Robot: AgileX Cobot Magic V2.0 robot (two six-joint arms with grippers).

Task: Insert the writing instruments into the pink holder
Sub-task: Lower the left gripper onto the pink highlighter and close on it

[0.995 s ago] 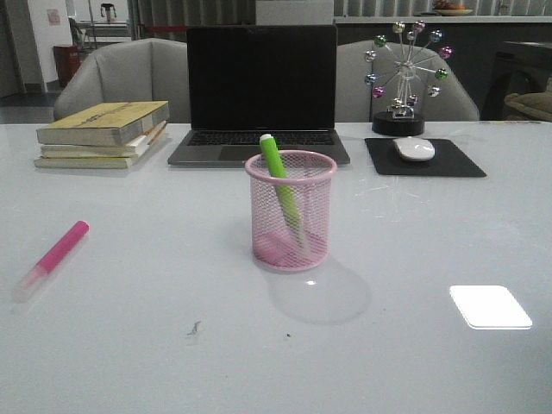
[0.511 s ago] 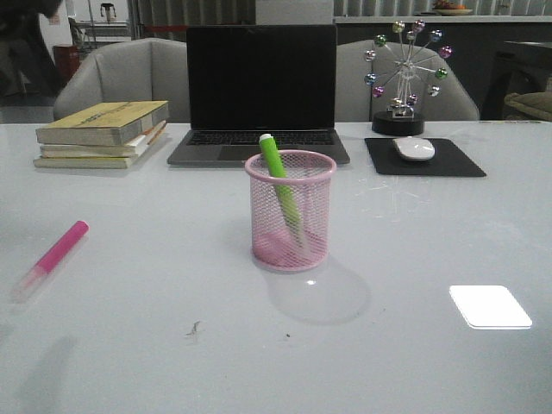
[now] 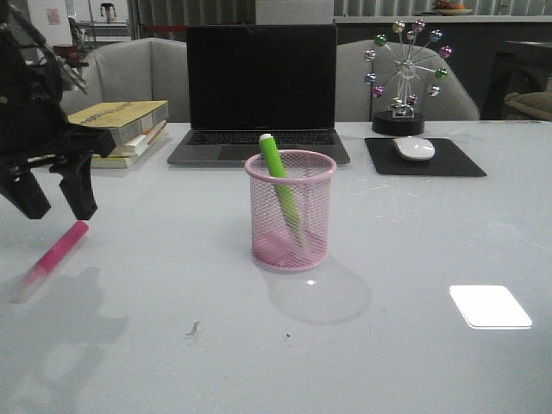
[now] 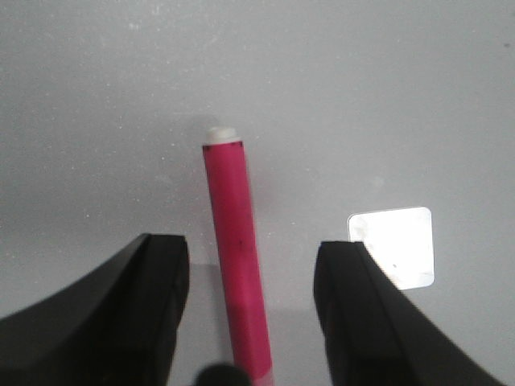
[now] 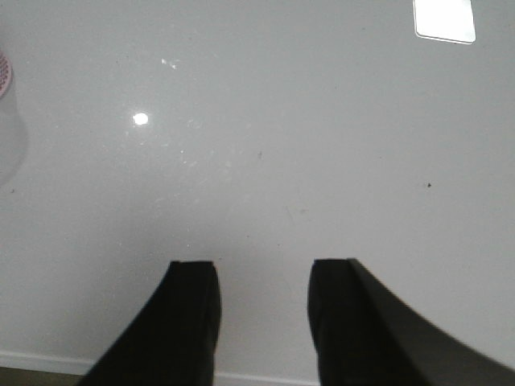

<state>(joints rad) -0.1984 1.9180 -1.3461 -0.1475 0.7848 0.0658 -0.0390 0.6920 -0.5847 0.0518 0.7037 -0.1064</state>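
Pink marker (image 4: 235, 249) — left gripper (image 4: 251, 310) agape.

No text, label, brand, number or sign can be read in any view. The laptop (image 3: 260, 90) shows a dark, blank screen and its keys are too small to make out. To the left of the laptop, the top book of the stack of books (image 3: 121, 125) has a yellow cover with no legible title. The pink highlighter (image 4: 236, 265), seen close in the left wrist view, has a plain barrel with no print, and the green highlighter (image 3: 279, 183) in front of the laptop shows none either.
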